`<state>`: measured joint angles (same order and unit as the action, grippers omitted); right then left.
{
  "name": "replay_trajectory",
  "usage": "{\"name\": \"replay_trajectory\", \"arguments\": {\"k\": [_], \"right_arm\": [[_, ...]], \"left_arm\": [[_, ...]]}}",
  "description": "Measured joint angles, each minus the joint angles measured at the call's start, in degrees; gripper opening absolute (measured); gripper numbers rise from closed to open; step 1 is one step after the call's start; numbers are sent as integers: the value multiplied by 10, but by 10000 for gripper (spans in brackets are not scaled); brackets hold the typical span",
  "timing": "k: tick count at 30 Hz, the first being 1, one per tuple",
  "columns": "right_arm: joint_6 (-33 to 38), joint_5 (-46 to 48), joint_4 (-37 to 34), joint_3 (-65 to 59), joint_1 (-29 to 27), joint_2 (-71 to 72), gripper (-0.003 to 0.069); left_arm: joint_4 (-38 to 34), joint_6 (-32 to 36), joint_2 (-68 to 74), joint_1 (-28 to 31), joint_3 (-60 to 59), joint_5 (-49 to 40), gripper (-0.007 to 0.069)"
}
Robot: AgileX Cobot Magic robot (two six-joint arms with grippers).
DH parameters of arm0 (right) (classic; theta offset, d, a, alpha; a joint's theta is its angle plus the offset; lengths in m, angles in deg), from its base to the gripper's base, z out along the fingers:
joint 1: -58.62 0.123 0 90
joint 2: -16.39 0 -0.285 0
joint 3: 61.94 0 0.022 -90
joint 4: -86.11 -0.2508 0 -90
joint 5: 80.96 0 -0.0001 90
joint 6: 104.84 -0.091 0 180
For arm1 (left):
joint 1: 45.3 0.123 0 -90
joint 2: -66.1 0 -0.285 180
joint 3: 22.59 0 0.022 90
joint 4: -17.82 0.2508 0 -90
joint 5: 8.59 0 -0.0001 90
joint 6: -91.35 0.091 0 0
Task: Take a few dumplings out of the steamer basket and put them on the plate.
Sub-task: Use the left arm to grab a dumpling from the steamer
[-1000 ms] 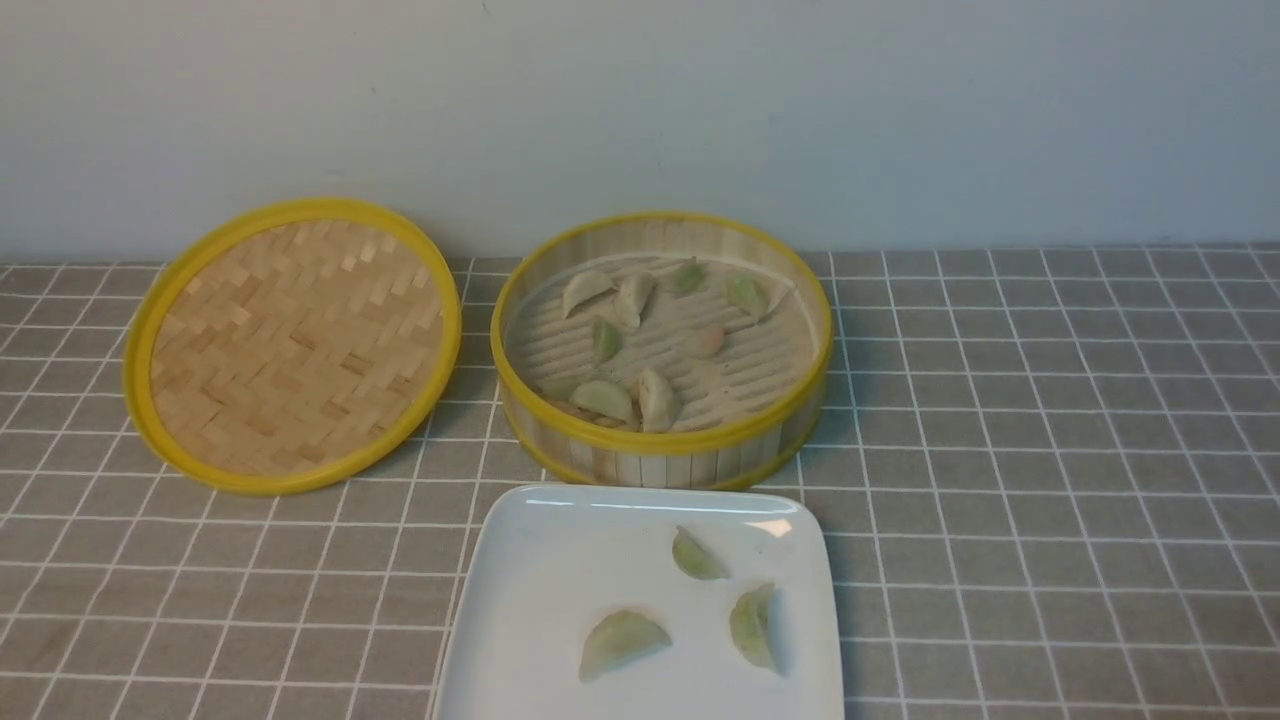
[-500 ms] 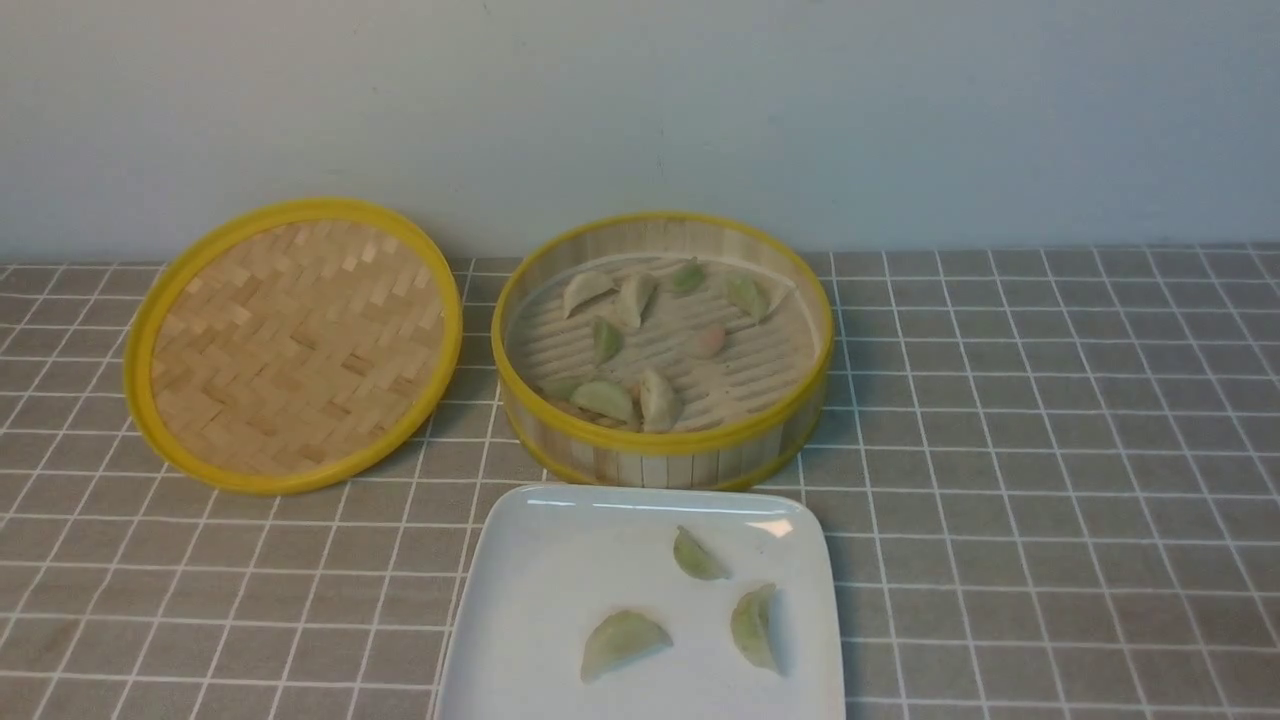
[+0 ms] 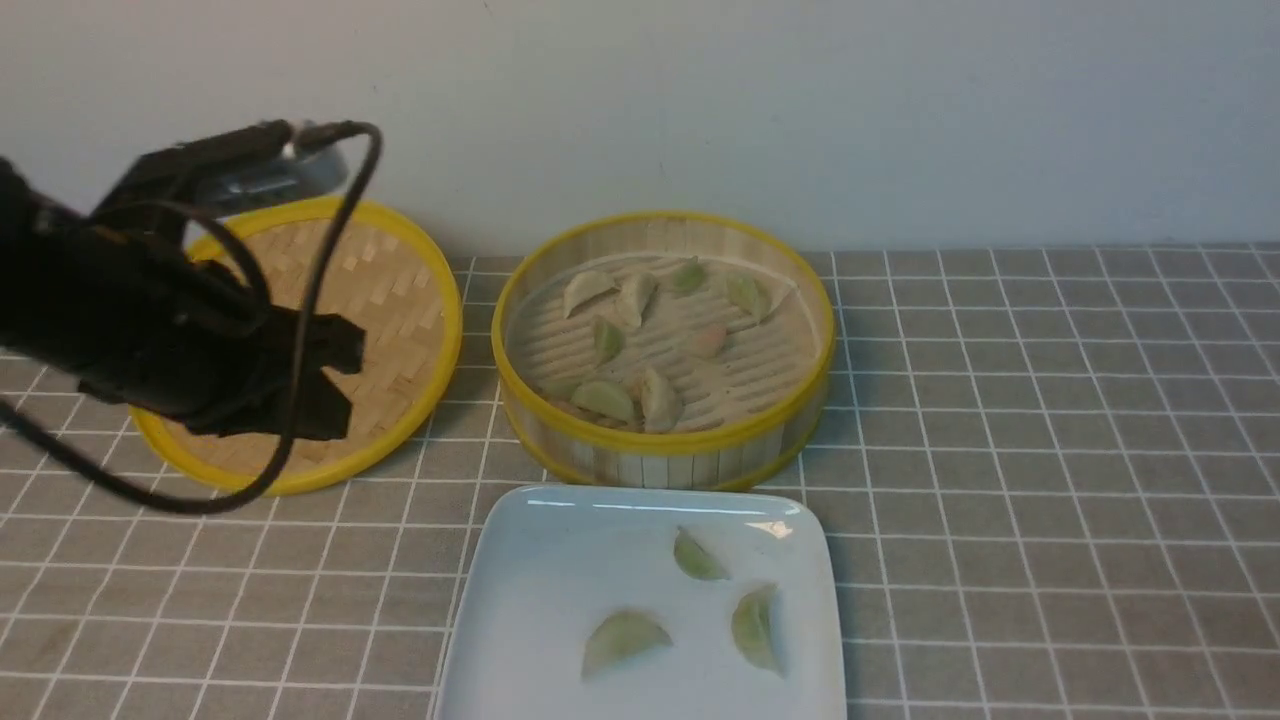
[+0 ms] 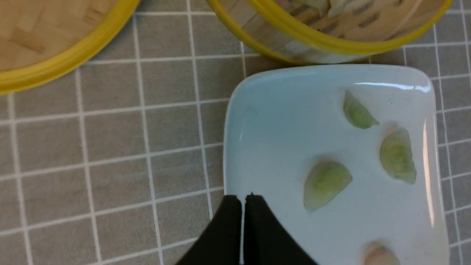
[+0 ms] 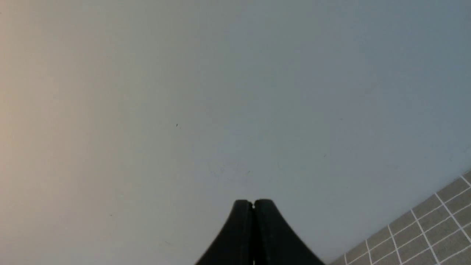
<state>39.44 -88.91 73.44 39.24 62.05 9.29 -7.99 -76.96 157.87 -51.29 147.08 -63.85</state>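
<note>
Four dumplings [image 4: 325, 184] lie on the plate [image 4: 265, 121]: three pale green and one pinkish, the pinkish one on the side away from the steamer basket [image 3: 660, 462]. The basket stands just behind the plate with several more inside. Left of the plate and farther back, my left gripper [image 4: 243, 200] hangs above the woven lid [image 3: 400, 290], jaws pressed together, empty. My right gripper [image 5: 253, 204] is likewise closed on nothing, facing the wall [image 5: 220, 92].
</note>
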Motion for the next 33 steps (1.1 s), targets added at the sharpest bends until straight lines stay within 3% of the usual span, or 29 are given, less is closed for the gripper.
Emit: {"name": "replay_trajectory", "arguments": {"k": [4, 8, 12, 18, 26, 32, 33], "right_arm": [[-48, 67, 2, 22, 7, 0, -14], [-47, 218, 61, 140, 34, -53, -14], [69, 424, 127, 320, 83, -200, -14], [187, 593, 131, 460, 110, -352, -14], [235, 632, 90, 477, 109, -433, -14], [266, 631, 79, 477, 109, -436, -14], [272, 630, 79, 477, 109, -436, -14]], "left_arm": [[17, 7, 86, -46, 84, -10, -5], [63, -9, 188, -91, 212, -59, -5], [118, -30, 326, -127, 402, -136, -5], [181, -74, 441, -165, 568, -150, -5], [204, -83, 504, -180, 632, -148, 0], [224, -82, 537, -180, 632, -98, 132], [230, -84, 546, -180, 632, -79, 195]]}}
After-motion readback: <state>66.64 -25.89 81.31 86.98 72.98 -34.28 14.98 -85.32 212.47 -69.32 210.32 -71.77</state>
